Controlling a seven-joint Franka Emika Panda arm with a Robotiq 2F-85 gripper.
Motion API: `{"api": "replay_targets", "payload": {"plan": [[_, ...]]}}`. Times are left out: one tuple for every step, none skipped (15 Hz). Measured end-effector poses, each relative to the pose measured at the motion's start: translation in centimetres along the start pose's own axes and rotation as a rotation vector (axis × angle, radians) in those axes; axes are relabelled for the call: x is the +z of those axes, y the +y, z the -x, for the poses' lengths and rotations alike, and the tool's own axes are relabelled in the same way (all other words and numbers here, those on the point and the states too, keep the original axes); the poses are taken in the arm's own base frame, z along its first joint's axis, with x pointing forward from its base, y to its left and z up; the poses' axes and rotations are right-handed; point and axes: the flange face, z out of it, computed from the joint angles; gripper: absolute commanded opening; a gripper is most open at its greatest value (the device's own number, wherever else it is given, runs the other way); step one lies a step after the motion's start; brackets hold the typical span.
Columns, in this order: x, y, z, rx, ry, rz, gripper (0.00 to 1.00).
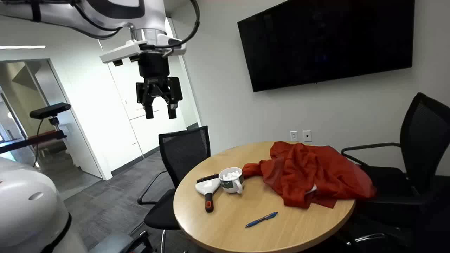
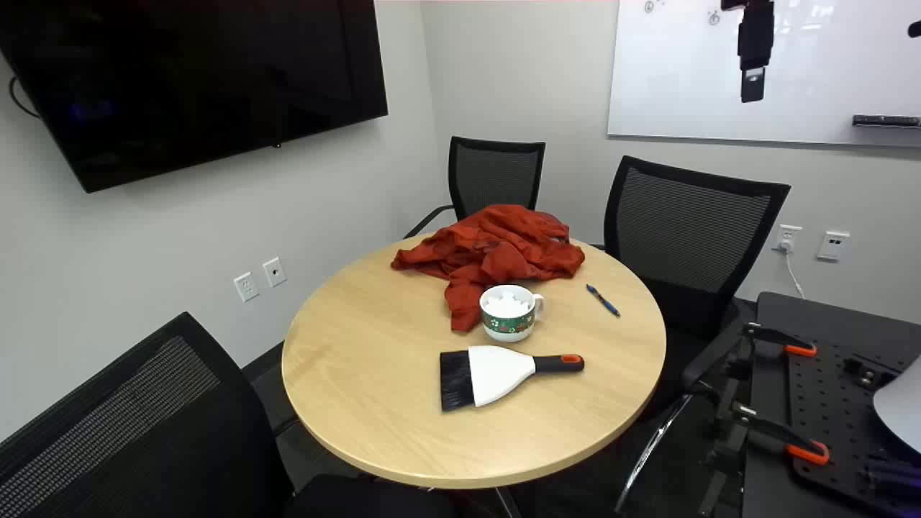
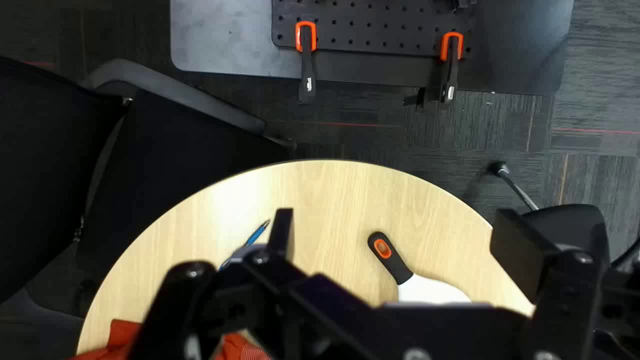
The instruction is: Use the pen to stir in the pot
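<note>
A blue pen [image 1: 261,219] with dark parts lies flat on the round wooden table [image 1: 225,228]; it also shows in an exterior view [image 2: 603,300] and, partly covered by a finger, in the wrist view [image 3: 257,233]. The pot is a white mug-like vessel [image 2: 508,325] with a handle and green patterned band, holding white pieces; it stands upright [image 1: 230,187] between brush and cloth. It is hidden in the wrist view. My gripper [image 1: 160,112] is open and empty, high above the table and apart from everything; its fingers also show in the wrist view [image 3: 395,230].
A white brush [image 2: 501,370] with a black handle lies close to the pot; its handle shows in the wrist view [image 3: 392,260]. A crumpled red cloth [image 1: 316,172] covers the table on the pot's other side. Black chairs [image 2: 691,223] surround the table. A clamped black stand [image 2: 827,338] is nearby.
</note>
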Motion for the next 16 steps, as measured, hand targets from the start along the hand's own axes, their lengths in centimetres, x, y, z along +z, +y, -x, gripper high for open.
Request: {"api": "replay_targets", "payload": {"plan": [[0.0,0.0,0.0,0.0,0.0,0.0,1.0],[0.0,0.0,0.0,0.0,0.0,0.0,1.0],[0.0,0.0,0.0,0.0,0.0,0.0,1.0],[0.0,0.0,0.0,0.0,0.0,0.0,1.0],[0.0,0.0,0.0,0.0,0.0,0.0,1.0],[0.0,0.0,0.0,0.0,0.0,0.0,1.0],[-0.1,0.0,-0.1,0.011,0.01,0.003,1.0],[-0.2,0.1,-0.4,0.034,0.032,0.009,1.0],[-0.3,0.3,-0.9,0.069,0.064,0.016,1.0],[-0.3,0.7,-1.6,0.111,0.106,0.025,1.0],[-0.1,1.2,-2.4,0.154,0.145,0.033,1.0],[0.4,1.8,-3.3,0.194,0.175,0.038,1.0],[1.2,2.5,-4.3,0.231,0.204,0.044,1.0],[2.1,3.3,-5.3,0.265,0.23,0.052,1.0],[3.4,4.1,-6.4,0.293,0.25,0.061,1.0],[4.8,4.8,-7.5,0.316,0.263,0.071,1.0]]}}
